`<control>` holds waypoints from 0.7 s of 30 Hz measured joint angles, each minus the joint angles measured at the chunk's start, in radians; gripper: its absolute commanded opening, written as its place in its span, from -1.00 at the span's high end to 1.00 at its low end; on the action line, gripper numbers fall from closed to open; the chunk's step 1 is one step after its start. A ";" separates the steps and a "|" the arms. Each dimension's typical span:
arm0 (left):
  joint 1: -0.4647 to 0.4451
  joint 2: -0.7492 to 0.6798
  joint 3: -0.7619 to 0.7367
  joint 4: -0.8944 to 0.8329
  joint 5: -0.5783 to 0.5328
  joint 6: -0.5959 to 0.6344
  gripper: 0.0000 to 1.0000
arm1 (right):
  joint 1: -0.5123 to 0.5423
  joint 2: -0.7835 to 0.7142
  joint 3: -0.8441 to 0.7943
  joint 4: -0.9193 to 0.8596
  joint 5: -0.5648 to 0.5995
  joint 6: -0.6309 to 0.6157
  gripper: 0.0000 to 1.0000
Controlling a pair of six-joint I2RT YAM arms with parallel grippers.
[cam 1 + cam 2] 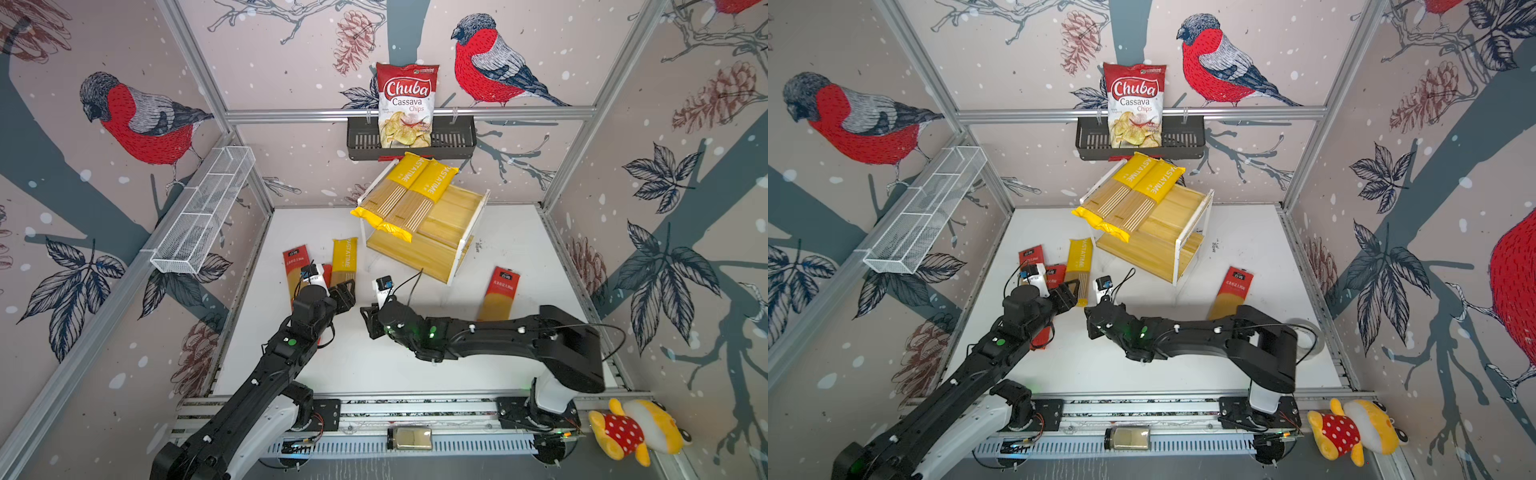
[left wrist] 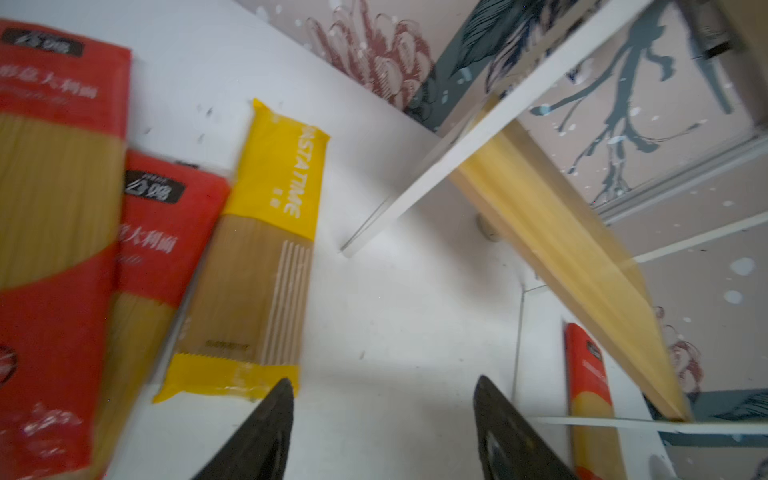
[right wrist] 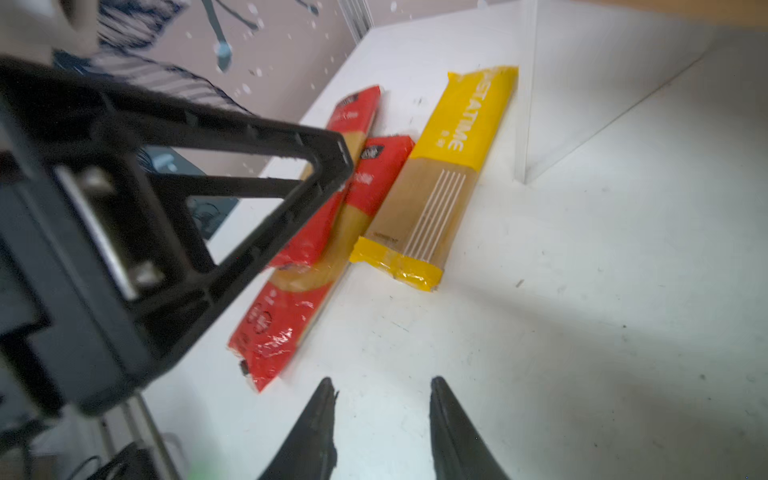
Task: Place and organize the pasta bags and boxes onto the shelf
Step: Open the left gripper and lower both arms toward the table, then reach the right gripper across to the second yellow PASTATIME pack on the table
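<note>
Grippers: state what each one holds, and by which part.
Nothing is held. The left gripper and the right gripper both stand open over the white table, with nothing between the jaws.

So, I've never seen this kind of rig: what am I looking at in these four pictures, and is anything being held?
Two black robot arms stand at a white table, each ending in a two-fingered pincer. Two pictures look down from overhead, nearly the same view; the other two come from cameras on the arms' wrists. The wooden shelf holds two yellow pasta bags. On the table lie a third yellow bag, two overlapping red packs beside it, and one red pack apart at the right. The left pincer and right pincer are open, holding nothing.
</note>
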 measured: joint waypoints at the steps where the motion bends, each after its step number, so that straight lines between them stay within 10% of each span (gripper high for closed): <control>1: 0.031 0.014 -0.016 0.008 0.018 -0.008 -0.34 | 0.000 0.033 0.017 -0.010 0.000 -0.005 0.23; 8: 0.214 0.023 -0.070 0.052 0.128 -0.069 -0.32 | -0.037 0.220 0.170 -0.065 -0.040 -0.049 0.11; 21: 0.238 -0.043 -0.083 0.058 0.158 -0.076 -0.32 | -0.093 0.434 0.388 -0.115 -0.100 0.058 -0.05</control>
